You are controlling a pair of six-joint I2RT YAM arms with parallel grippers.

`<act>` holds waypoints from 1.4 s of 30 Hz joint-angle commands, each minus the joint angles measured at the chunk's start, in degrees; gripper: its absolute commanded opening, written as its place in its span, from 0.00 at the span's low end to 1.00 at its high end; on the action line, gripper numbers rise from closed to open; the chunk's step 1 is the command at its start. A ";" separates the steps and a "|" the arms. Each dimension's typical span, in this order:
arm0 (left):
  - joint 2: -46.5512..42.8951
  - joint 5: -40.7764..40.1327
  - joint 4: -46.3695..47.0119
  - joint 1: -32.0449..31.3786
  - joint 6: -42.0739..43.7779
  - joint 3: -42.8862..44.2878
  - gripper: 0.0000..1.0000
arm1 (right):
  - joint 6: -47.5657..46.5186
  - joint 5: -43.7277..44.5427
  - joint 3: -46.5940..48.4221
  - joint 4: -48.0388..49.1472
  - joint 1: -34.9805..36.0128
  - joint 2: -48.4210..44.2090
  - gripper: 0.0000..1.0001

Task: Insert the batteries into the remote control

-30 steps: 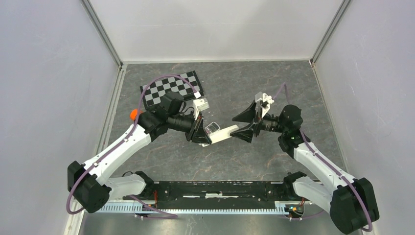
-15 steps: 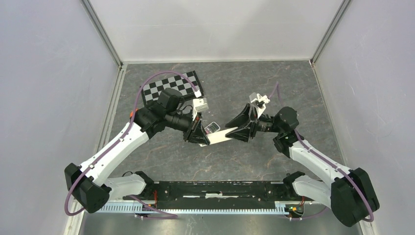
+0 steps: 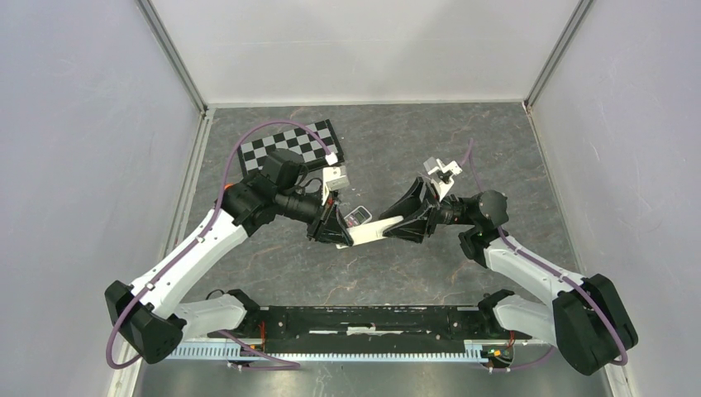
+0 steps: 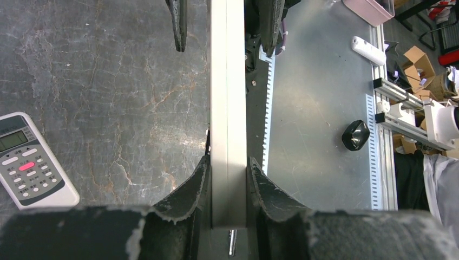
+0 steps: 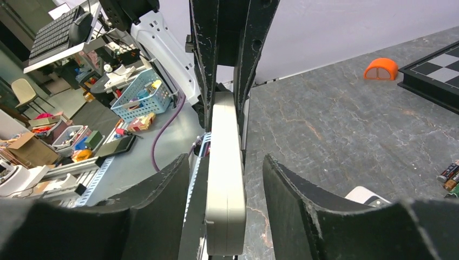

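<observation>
The left gripper [image 4: 227,162] pinches one end of the white remote control [image 4: 227,81], holding it in the air just beside the buttoned grey remote [image 4: 30,162]. The right gripper [image 5: 226,160] straddles the opposite end, its jaws spread and clear of it on both sides. The batteries [image 5: 449,174] lie near the grey remote.

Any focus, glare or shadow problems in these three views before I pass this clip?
Top external: even light, sharp, soft shadows only. Left wrist: the remote control and table are crisp, while the near fingers of the left hand look slightly soft. Right wrist: the right hand looms dark and slightly blurred; no harsh glare.
</observation>
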 commanded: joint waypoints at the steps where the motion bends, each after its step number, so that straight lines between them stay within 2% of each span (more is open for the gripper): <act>1: -1.50 1.11 1.84 -0.02 1.45 2.33 0.02 | 0.41 -1.47 0.00 3.14 0.51 -0.53 0.54; 6: -1.80 1.13 1.86 -0.03 1.32 2.56 0.02 | -2.29 -1.35 0.73 -1.23 0.94 -1.53 0.46; 9: -1.77 0.68 1.84 -0.01 1.10 3.08 0.02 | -6.09 -0.51 1.54 -6.77 1.45 -1.91 0.28; 13: -2.16 -0.58 4.43 -0.01 -1.48 2.72 0.05 | -6.85 1.25 2.00 -8.52 1.56 -2.02 0.11; 16: -2.70 -1.93 8.05 -0.04 -4.93 1.41 0.29 | -6.04 4.56 2.06 -8.63 1.54 -1.98 0.00; 17: -2.88 -2.65 9.50 0.02 -7.03 0.78 0.55 | -5.49 6.01 2.03 -8.34 1.56 -1.91 0.00; 18: -3.12 -4.21 11.55 0.05 -8.83 0.10 0.70 | -4.61 7.31 1.98 -7.72 1.56 -1.91 0.00; 20: -4.12 -8.34 15.93 0.08 -14.16 -2.00 0.92 | -2.08 10.65 1.55 -5.34 1.56 -1.93 0.00; 21: -4.55 -10.73 18.21 0.12 -16.83 -3.05 0.98 | -0.60 12.92 1.45 -4.38 1.56 -1.94 0.00; 23: -5.98 -16.81 26.70 1.12 -27.40 -6.94 1.00 | 1.68 16.41 2.35 -4.94 1.56 -2.00 0.00; 26: -7.88 -18.69 48.01 4.19 -46.70 -15.56 1.00 | 5.05 22.45 3.14 -5.60 1.56 -3.38 0.00; 27: -8.18 -19.44 51.90 4.56 -51.09 -17.67 1.00 | 5.67 24.55 3.37 -6.50 1.54 -3.84 0.00; 30: -9.26 -24.73 59.36 4.69 -58.29 -20.72 1.00 | 8.68 30.61 3.48 -8.20 1.56 -4.61 0.00; 33: -9.90 -29.47 67.43 4.66 -63.45 -24.02 1.00 | 15.63 35.17 1.59 -4.26 1.77 -3.70 0.00; 38: -5.68 -30.54 83.99 4.18 -71.33 -27.58 1.00 | 25.34 41.60 -0.54 1.25 3.82 0.10 0.00; 42: -1.54 -30.18 85.91 1.90 -72.54 -27.03 0.97 | 28.39 42.71 1.10 4.04 5.94 3.95 0.00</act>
